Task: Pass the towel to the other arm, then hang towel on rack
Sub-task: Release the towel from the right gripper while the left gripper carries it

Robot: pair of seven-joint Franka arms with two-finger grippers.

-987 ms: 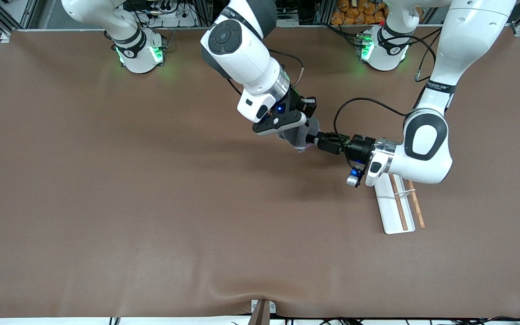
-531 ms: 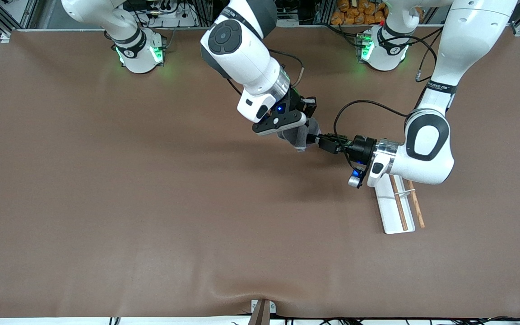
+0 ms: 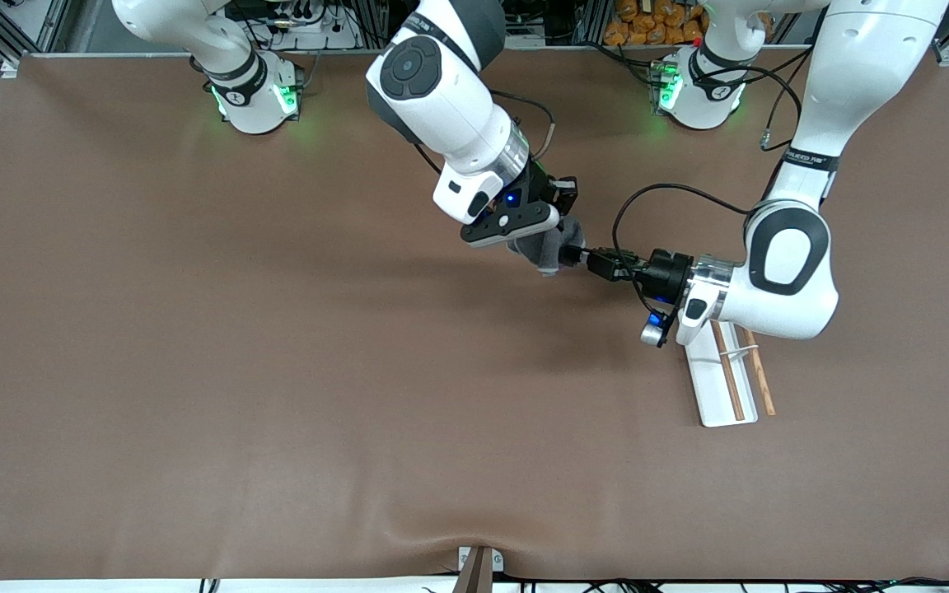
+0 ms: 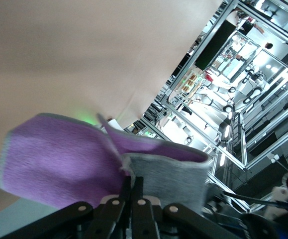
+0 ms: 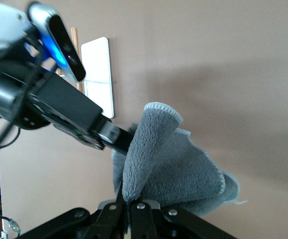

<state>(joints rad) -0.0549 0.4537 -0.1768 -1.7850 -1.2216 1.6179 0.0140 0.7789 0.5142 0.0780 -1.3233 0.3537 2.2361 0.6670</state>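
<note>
The towel hangs in the air over the middle of the table, grey outside and purple inside. My right gripper is shut on its top fold; in the right wrist view the right gripper pinches the grey towel. My left gripper comes in level from the side and is shut on the towel's edge. In the left wrist view the left gripper clamps the towel where purple meets grey. The rack lies under the left arm's wrist, nearer the front camera.
The brown table cloth covers the table. The rack also shows in the right wrist view, flat on the cloth. The left arm's forearm hangs over the rack's end nearest the bases.
The left arm's wrist and elbow have shifted slightly toward the left arm's end of the table. The left gripper has closed and the right stays shut on the towel. The right arm has not moved.
</note>
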